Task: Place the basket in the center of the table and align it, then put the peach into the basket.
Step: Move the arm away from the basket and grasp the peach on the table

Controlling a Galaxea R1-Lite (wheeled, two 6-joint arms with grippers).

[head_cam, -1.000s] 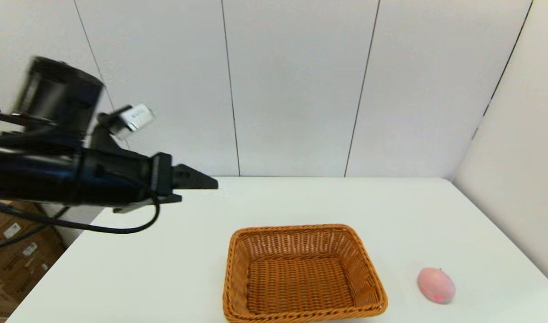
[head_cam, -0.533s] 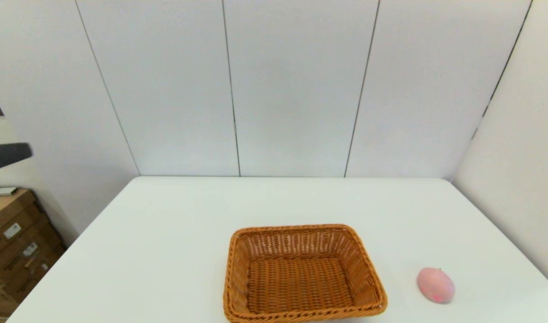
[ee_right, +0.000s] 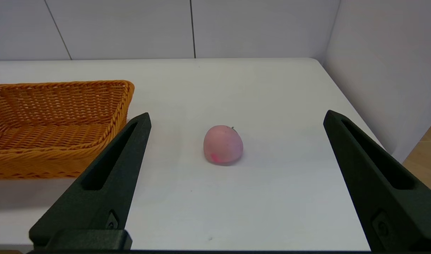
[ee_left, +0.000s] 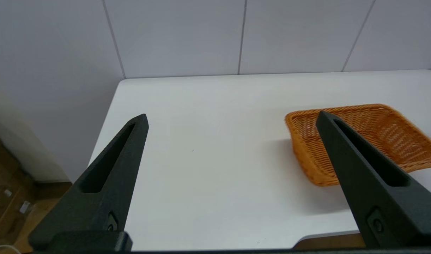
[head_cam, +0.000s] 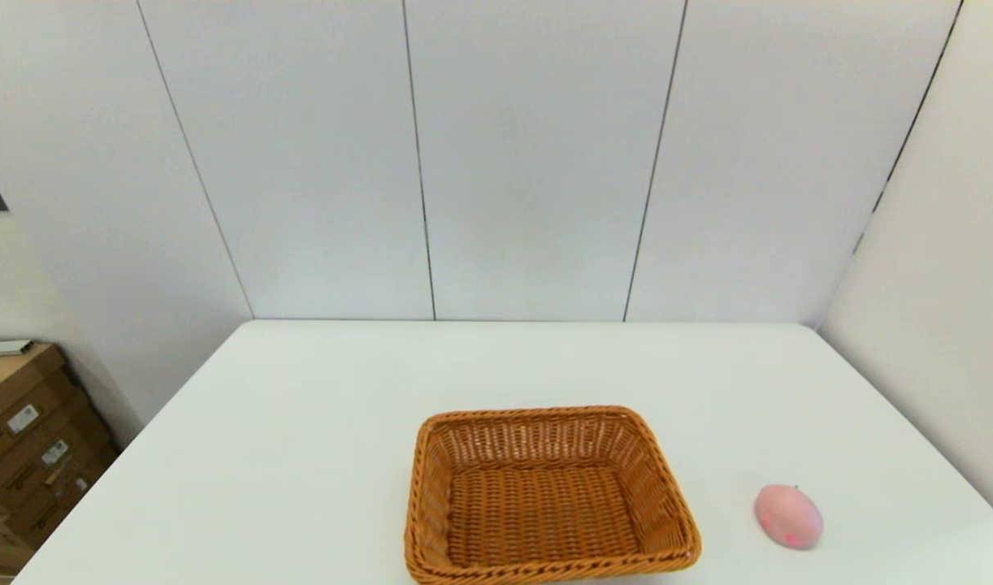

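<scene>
Both arms are sitting back at the near edge of the surface (head_cam: 301, 455), out of the head view. The right gripper (ee_right: 236, 116) is holding its jaws spread wide and empty, with the peach (ee_right: 223, 144) lying framed between them, apart from both. The left gripper (ee_left: 231, 116) is likewise gaping and gripping nothing.

The peach is resting just right of the basket (head_cam: 549, 496), which is sitting empty near the front, roughly centred. Being rounded, the peach is likely to roll away if one jaw is touching first, or to squirt out under an off-centre squeeze.

Compared with a second ago, the left arm is no longer hanging over the far left of the surface; basket and peach are lying unchanged.
</scene>
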